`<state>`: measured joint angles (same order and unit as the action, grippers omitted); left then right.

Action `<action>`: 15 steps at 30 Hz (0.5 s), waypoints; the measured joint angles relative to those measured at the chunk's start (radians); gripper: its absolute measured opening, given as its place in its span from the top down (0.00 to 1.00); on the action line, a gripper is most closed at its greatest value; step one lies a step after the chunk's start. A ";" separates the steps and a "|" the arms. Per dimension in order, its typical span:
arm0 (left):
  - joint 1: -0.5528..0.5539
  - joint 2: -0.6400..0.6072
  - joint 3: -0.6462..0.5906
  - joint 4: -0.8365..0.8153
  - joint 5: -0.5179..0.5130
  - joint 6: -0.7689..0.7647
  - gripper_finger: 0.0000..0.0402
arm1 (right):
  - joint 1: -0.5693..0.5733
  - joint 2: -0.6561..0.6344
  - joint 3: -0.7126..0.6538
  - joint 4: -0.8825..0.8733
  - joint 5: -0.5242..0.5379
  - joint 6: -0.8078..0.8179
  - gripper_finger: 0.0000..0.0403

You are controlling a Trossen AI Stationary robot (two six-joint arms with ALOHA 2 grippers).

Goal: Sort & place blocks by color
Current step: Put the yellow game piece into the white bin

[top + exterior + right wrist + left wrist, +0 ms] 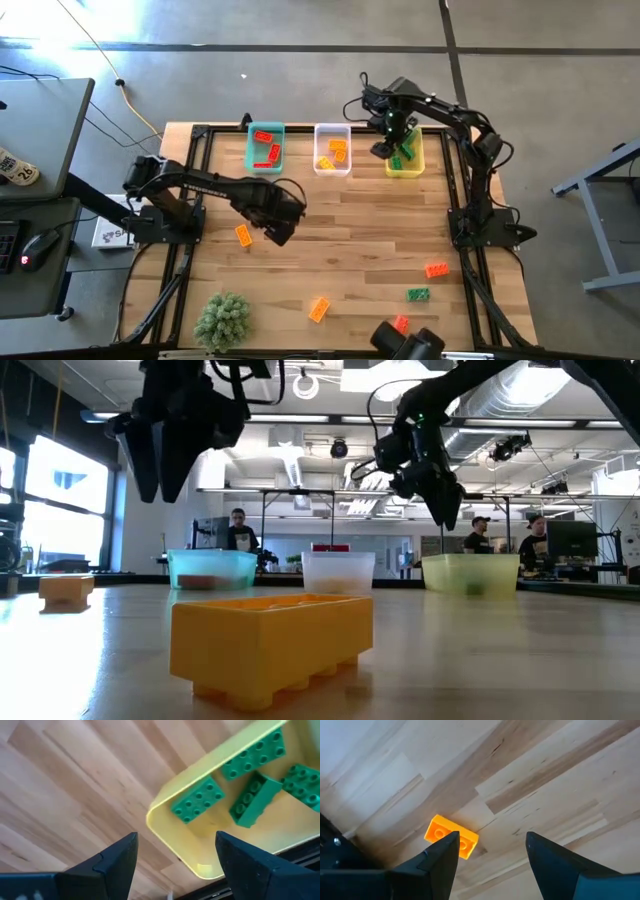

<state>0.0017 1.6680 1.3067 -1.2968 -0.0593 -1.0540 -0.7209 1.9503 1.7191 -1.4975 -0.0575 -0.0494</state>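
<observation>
Dark fingers of the left end effector are spread apart and empty, hung above the worktop with a yellow-orange block lying just beside one fingertip rather than between the two. For a clean pick, the end effector should be shifted until the block sits centred in the gap, squared to its long sides, then lowered before closing; a descent from the present offset would likely land a finger on its hollow underside.

Spread and empty too is the right end effector, held over the left rim of the yellow bin, where green blocks are already collected. Red blocks lie in the teal bin and orange ones in the clear bin. Several blocks are left loose on the worktop, well apart.
</observation>
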 joint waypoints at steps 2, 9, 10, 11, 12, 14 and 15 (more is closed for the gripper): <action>-0.023 0.000 0.000 -0.018 -0.025 -0.059 0.46 | 0.022 0.000 0.000 0.000 0.001 0.000 0.37; -0.086 0.000 -0.001 -0.141 -0.087 -0.360 0.46 | 0.088 0.000 0.000 0.005 0.001 -0.022 0.37; -0.093 0.000 -0.001 -0.149 -0.098 -0.407 0.46 | 0.094 0.000 0.000 0.006 0.001 -0.029 0.37; -0.099 0.000 -0.001 -0.154 -0.107 -0.451 0.46 | 0.100 0.000 0.000 0.008 0.001 -0.032 0.37; -0.105 0.000 -0.001 -0.155 -0.111 -0.493 0.46 | 0.104 0.000 0.000 0.009 0.001 -0.035 0.37; -0.117 0.000 -0.001 -0.155 -0.112 -0.558 0.46 | 0.113 0.000 0.000 0.008 0.001 -0.036 0.37; -0.122 0.000 -0.001 -0.155 -0.113 -0.586 0.46 | 0.117 0.000 0.000 0.007 0.001 -0.037 0.37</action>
<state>-0.1201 1.6680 1.3060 -1.4513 -0.1727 -1.6404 -0.6036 1.9503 1.7191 -1.4907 -0.0563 -0.0860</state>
